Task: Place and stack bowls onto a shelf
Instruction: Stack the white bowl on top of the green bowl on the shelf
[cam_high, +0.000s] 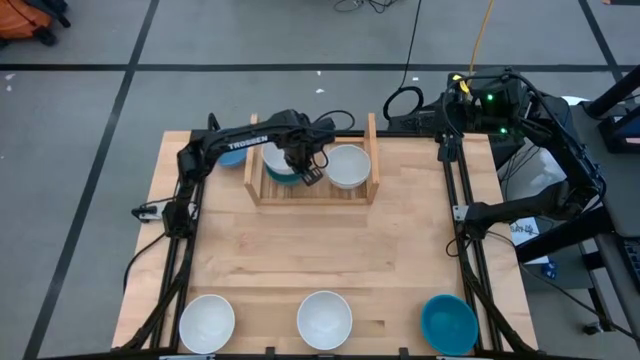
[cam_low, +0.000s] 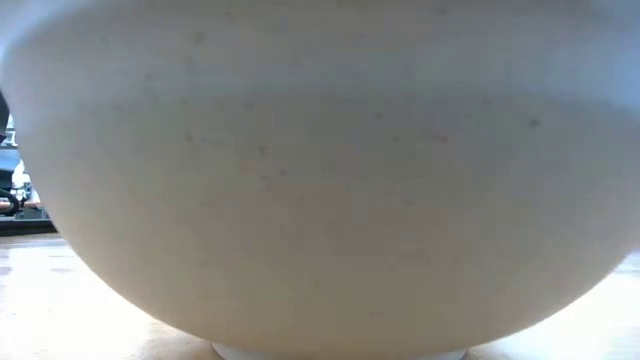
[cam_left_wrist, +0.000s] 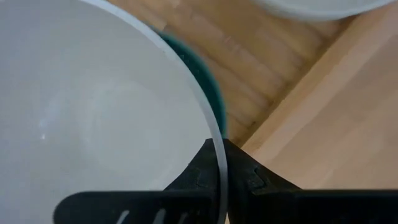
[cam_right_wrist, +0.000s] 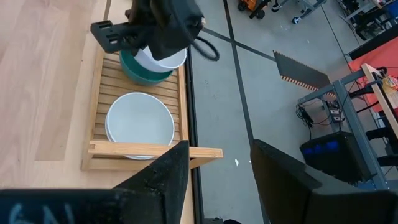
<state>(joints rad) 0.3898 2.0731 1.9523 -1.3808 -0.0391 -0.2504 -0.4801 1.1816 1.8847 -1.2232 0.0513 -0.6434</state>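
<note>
Over the shelf (cam_high: 313, 192), left tool (cam_high: 300, 166) grips white bowl (cam_left_wrist: 93, 118).

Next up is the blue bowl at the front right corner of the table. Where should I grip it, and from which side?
Grip the blue bowl by its rim, coming straight down from above with one finger inside and one outside. It sits upright and open, with bare table around it. The right gripper is open and on its side of the table.
</note>
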